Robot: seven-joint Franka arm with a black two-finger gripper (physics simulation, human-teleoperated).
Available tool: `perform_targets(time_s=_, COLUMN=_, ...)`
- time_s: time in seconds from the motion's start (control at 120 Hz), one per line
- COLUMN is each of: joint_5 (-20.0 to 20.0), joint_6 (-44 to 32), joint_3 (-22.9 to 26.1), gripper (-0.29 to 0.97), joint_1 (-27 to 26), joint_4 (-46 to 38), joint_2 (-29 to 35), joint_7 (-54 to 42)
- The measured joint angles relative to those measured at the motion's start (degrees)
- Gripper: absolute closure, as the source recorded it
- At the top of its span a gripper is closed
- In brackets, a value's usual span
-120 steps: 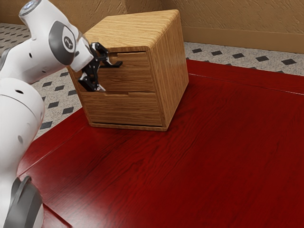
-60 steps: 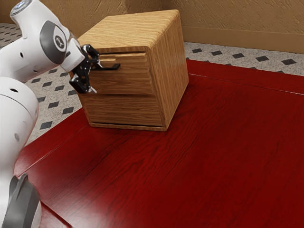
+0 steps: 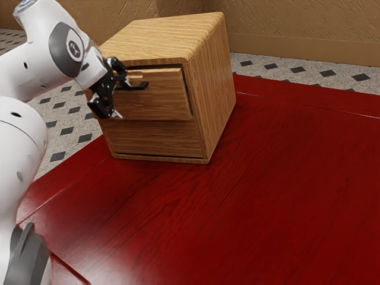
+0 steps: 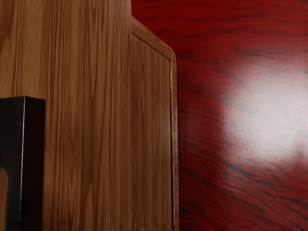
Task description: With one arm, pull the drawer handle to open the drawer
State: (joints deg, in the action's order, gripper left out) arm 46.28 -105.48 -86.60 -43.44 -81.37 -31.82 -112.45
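The top drawer (image 3: 155,94) of the wooden cabinet (image 3: 178,35) stands partly open. Its front sits forward of the cabinet's face, and a dark gap shows along the front's edge on the side away from the jaws. A second ago this front lay nearly flush with the cabinet. Half a second ago it had come out some way, and now it is a little further out. Over that second the arm (image 3: 41,53) has drawn back toward the exterior view's left, carrying the jaws with it. In the last half second the hand has barely shifted.

The jaws are at the black handle (image 3: 138,86) on the drawer front, at the handle's end nearest the arm. The rest of the bar pokes out beyond them across the front. The black parts of the hand and the handle run together, so whether the jaws are clamped on the handle or merely hooked behind it cannot be told.

The lower drawer (image 3: 155,135), just beneath the jaws, is shut and has not moved. The cabinet rests on the red tabletop (image 3: 267,196) in the same spot as before.

In the wrist view the handle (image 4: 21,163) is a dark upright bar close against the drawer's wood grain. Beyond it is the stepped-back lower drawer (image 4: 151,144), then the glossy tabletop (image 4: 240,120).
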Motion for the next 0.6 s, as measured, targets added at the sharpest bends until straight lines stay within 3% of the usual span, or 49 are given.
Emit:
perform_targets(time_s=0.125, joint_5=-0.03, joint_6=1.01, joint_3=-3.15, gripper=0.04, joint_1=-1.57, joint_4=-1.91, joint_2=0.04, joint_7=-0.11)
perform_targets(time_s=0.175, joint_5=-0.21, joint_6=2.21, joint_3=-6.34, gripper=0.13, joint_1=-2.73, joint_4=-3.06, joint_2=-0.06, joint_7=-0.27)
perform_targets(time_s=0.2, joint_5=-0.48, joint_6=3.54, joint_3=-9.72, gripper=0.29, joint_1=-4.37, joint_4=-3.38, joint_2=-0.55, joint_7=-0.39)
perform_targets(time_s=0.283, joint_5=-0.35, joint_6=9.86, joint_3=-29.66, gripper=0.19, joint_1=-5.9, joint_4=-4.2, joint_2=-2.73, joint_7=-0.95)
perform_targets(time_s=0.317, joint_5=-0.32, joint_6=12.49, joint_3=-35.51, gripper=0.16, joint_1=-6.96, joint_4=-4.14, joint_2=-3.36, joint_7=-1.18)
perform_targets(time_s=0.442, joint_5=-0.24, joint_6=20.44, joint_3=-44.37, gripper=0.08, joint_1=-10.36, joint_4=-3.41, joint_2=-3.85, joint_7=-1.96)
perform_targets(time_s=0.508, joint_5=-2.14, joint_6=23.1, joint_3=-48.3, gripper=0.05, joint_1=-19.35, joint_4=-2.54, joint_2=-0.07, joint_7=-1.7)
perform_targets(time_s=0.542, joint_5=-7.09, joint_6=23.83, joint_3=-49.48, gripper=0.04, joint_1=-28.93, joint_4=0.08, joint_2=4.53, joint_7=-0.48)
perform_targets(time_s=0.6, joint_5=-19.46, joint_6=26.18, joint_3=-49.96, gripper=0.03, joint_1=-48.11, joint_4=8.88, joint_2=15.26, joint_7=3.59)
